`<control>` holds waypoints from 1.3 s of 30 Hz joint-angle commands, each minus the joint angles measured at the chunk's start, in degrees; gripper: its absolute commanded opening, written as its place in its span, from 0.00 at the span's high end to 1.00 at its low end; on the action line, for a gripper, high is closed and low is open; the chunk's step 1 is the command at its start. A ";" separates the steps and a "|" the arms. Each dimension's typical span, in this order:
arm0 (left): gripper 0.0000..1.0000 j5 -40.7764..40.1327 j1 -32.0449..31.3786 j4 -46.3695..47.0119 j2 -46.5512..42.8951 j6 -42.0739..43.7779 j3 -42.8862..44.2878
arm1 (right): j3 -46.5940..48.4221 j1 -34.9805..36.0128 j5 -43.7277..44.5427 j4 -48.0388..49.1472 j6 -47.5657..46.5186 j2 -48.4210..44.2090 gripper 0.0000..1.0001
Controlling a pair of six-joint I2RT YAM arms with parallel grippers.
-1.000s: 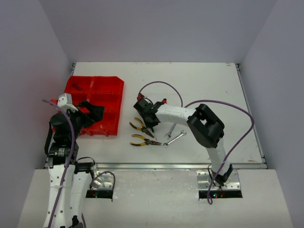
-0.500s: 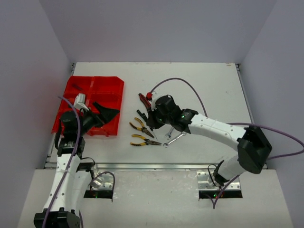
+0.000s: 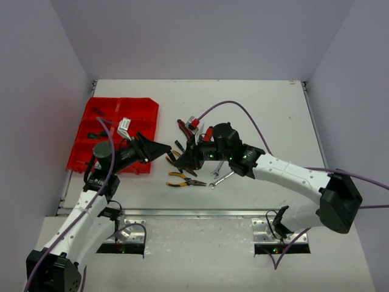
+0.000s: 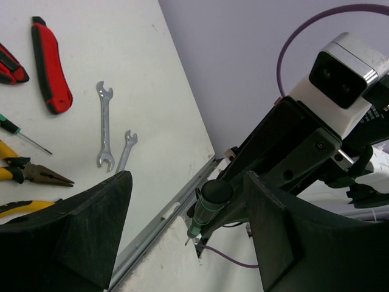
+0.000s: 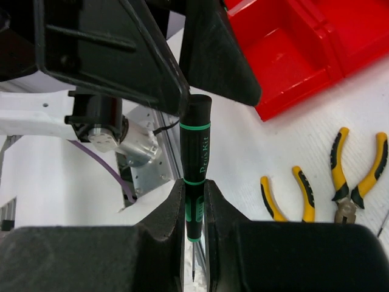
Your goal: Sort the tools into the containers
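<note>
My right gripper [image 3: 186,160] is shut on a black screwdriver with green bands [image 5: 195,152] and holds it above the table, handle end toward my left gripper. The right wrist view shows the right gripper [image 5: 194,184] clamped on the lower handle. My left gripper [image 3: 165,150] is open just right of the red tray [image 3: 121,115]. In the left wrist view the left gripper [image 4: 187,180] has the screwdriver's cap [image 4: 216,193] between its spread fingers, not clamped. Yellow-black pliers [image 3: 184,180], red knives [image 3: 184,128] and silver wrenches [image 3: 223,177] lie on the table.
In the left wrist view a red knife [image 4: 51,64], two wrenches [image 4: 104,125], pliers [image 4: 33,173] and a thin screwdriver [image 4: 18,131] lie on the white table. The red tray [image 5: 304,42] has open compartments. Two pliers [image 5: 292,194] lie below the right gripper. Purple cables arc over both arms.
My left gripper swung right, from over the tray to the right gripper. My right gripper lifted the screwdriver from the tool pile and brought it left, its cap now between the left fingers.
</note>
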 commanded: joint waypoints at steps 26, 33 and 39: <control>1.00 -57.83 18.38 -43.43 18.39 18.69 33.48 | -1.67 -0.33 21.06 -12.14 -3.10 -11.24 0.01; 1.00 -80.64 30.27 -47.12 30.00 9.95 39.37 | -13.74 -1.35 24.68 -12.26 -5.12 -25.49 0.01; 1.00 -87.03 30.53 -44.08 35.12 6.98 38.98 | -16.74 -1.72 23.45 -12.23 -6.40 -28.63 0.01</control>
